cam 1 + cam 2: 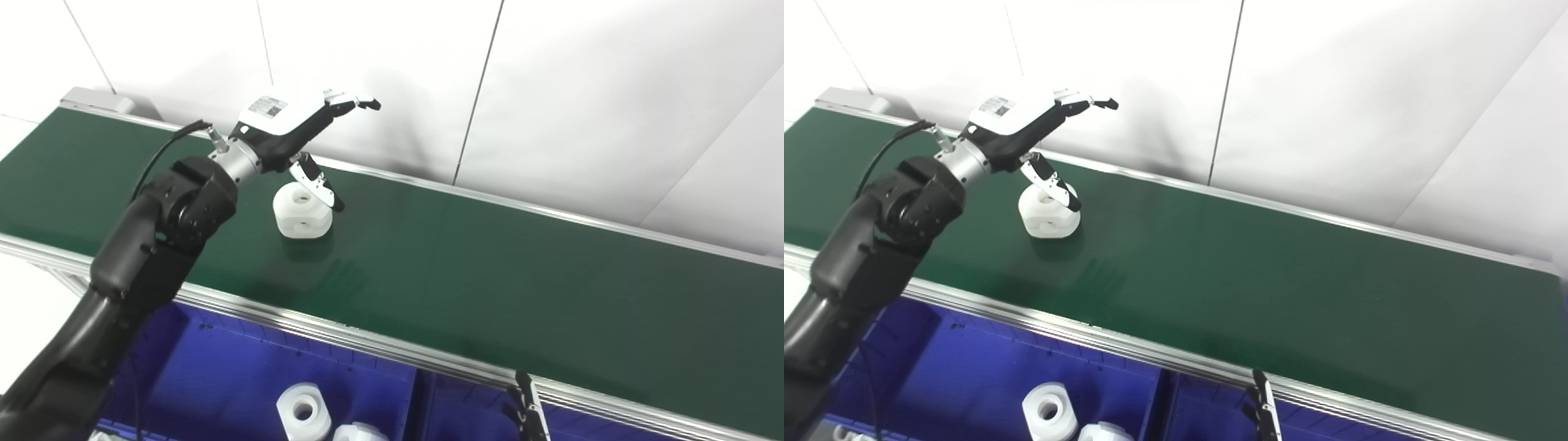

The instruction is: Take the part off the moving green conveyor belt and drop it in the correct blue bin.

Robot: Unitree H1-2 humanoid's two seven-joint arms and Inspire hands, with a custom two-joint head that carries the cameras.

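Observation:
A white plastic part (301,212) with a round hole on top sits on the green conveyor belt (490,275), left of centre. My left hand (294,131) hovers just above and behind it, open, fingers stretched toward the back wall and the thumb (318,184) hanging down over the part's right side. It holds nothing. Of my right hand only dark fingertips (530,410) show at the bottom edge, over the bins; it is open.
A blue bin (245,373) below the belt's near rail holds two white parts (303,411). A second blue bin (465,410) lies to its right, past a divider. A white wall runs behind the belt.

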